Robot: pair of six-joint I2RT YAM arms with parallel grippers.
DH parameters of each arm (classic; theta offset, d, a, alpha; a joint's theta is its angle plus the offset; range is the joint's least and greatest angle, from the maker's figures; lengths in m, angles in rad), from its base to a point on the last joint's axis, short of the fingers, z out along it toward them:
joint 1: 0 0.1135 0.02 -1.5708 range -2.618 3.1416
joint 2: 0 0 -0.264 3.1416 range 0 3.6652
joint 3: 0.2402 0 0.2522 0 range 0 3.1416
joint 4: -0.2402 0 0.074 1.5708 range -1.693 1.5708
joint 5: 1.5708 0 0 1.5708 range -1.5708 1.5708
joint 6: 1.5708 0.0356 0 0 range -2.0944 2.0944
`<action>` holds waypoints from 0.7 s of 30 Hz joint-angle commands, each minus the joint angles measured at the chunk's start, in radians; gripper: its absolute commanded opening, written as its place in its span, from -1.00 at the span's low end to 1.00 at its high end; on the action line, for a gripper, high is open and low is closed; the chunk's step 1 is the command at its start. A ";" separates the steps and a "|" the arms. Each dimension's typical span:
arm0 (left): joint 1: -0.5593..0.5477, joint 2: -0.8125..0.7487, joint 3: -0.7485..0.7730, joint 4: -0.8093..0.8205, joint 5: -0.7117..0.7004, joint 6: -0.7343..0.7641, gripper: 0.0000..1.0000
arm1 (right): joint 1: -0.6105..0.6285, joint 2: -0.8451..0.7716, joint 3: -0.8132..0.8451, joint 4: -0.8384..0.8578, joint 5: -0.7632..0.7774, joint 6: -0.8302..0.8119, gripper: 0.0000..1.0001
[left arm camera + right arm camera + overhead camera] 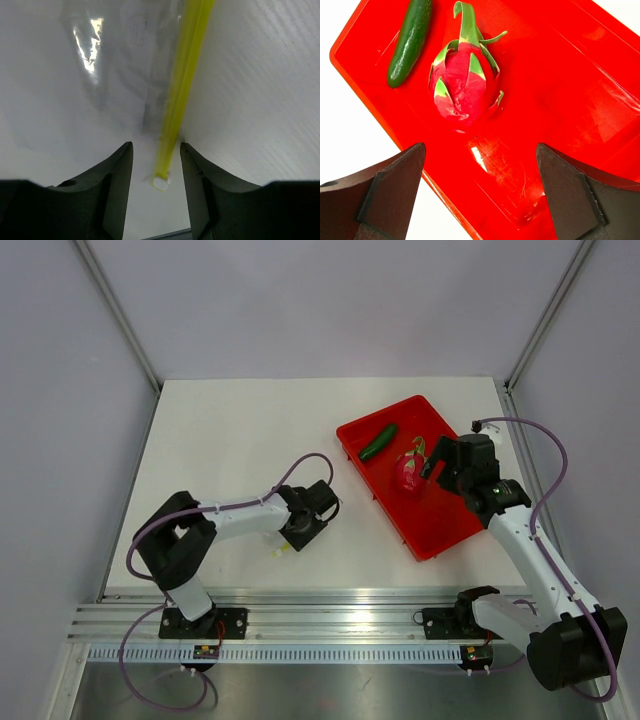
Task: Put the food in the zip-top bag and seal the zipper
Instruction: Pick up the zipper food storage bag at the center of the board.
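The food, a small dark green cucumber [379, 441], lies in the far left corner of the red tray [445, 525]; it also shows in the right wrist view [410, 42]. My right gripper [428, 468] [480, 155] is wide open and empty above the tray, just short of the pink dragon fruit [462, 85]. The clear zip-top bag [115, 75] lies flat on the table. Its yellow-green zipper [182, 85] runs down between my left gripper's fingers [120, 172]. My left gripper [156, 150] [295, 532] is open and straddles the zipper's near end without touching it. In the top view my arm hides most of the bag.
The dragon fruit [408, 472] lies mid-tray, right of the cucumber. The tray sits slanted at the right of the white table [230, 430]. Metal rails [330, 625] run along the near edge and grey walls enclose the sides and the back.
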 commanded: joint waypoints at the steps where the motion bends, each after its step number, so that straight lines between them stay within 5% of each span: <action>1: 0.023 0.022 0.017 0.040 0.015 -0.007 -0.13 | -0.002 -0.001 0.015 0.033 -0.016 -0.008 0.99; 8: 0.043 0.050 0.020 0.053 0.014 -0.013 -0.49 | -0.001 -0.024 -0.009 0.036 -0.010 -0.006 0.99; 12: 0.062 0.044 0.043 0.050 0.044 -0.025 -0.97 | -0.002 -0.035 -0.017 0.035 -0.013 -0.006 0.99; 21: 0.151 -0.093 0.068 0.069 0.173 -0.062 -1.00 | -0.001 -0.085 -0.006 0.018 -0.110 -0.068 0.99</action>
